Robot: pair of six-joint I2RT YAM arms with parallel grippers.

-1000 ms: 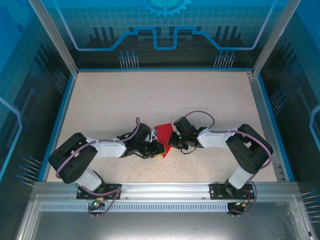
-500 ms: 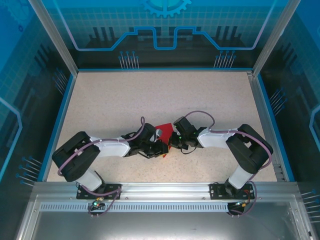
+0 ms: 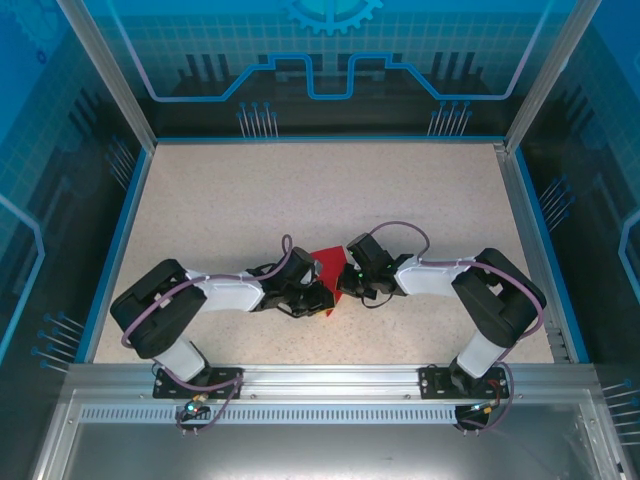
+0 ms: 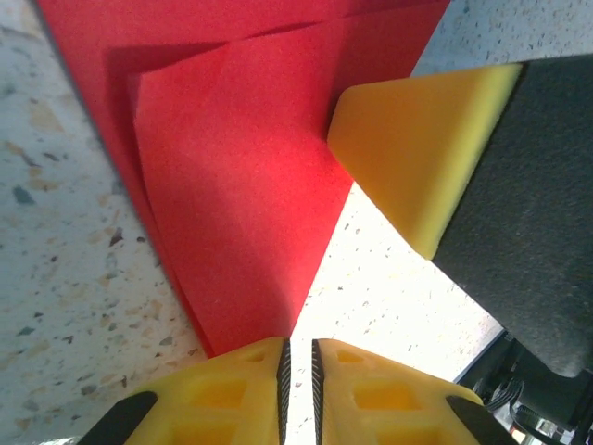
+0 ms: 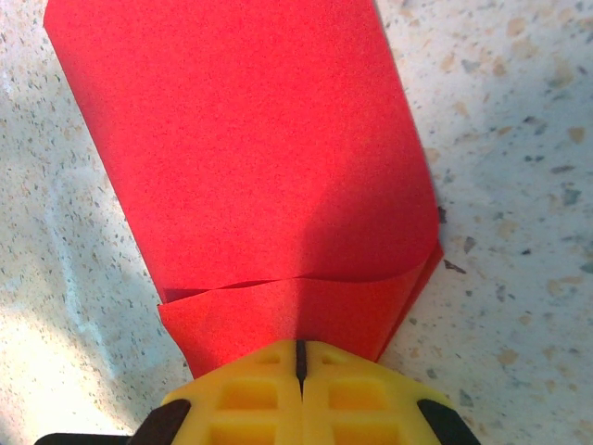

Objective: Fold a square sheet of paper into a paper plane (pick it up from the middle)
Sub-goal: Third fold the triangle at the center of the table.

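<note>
A: Where is the thin bright red sheet of paper point(image 3: 327, 264)?

B: It is folded and lies on the pale speckled tabletop point(image 3: 300, 190), in the near half, between the 2 grippers. The right gripper point(image 5: 300, 357) is clamped on its folded edge, fingers pressed together over the layers.

A: And the left gripper point(image 4: 298, 371)?

B: Its fingers are almost together with a thin slit between them, right at the paper's pointed corner. I cannot tell whether they nip it.

A: How should this step be done well?

B: It looks to me like a crease being set. Use the right clamp as the anchor and catch the layers at the tip with the left. Line the edges up before pressing, and pull gently, because thin paper skews or tears easily.

A: Which way does it point?

B: It tapers, broad end toward the far side and point toward the arm bases. The long axis runs roughly far to near.
</note>
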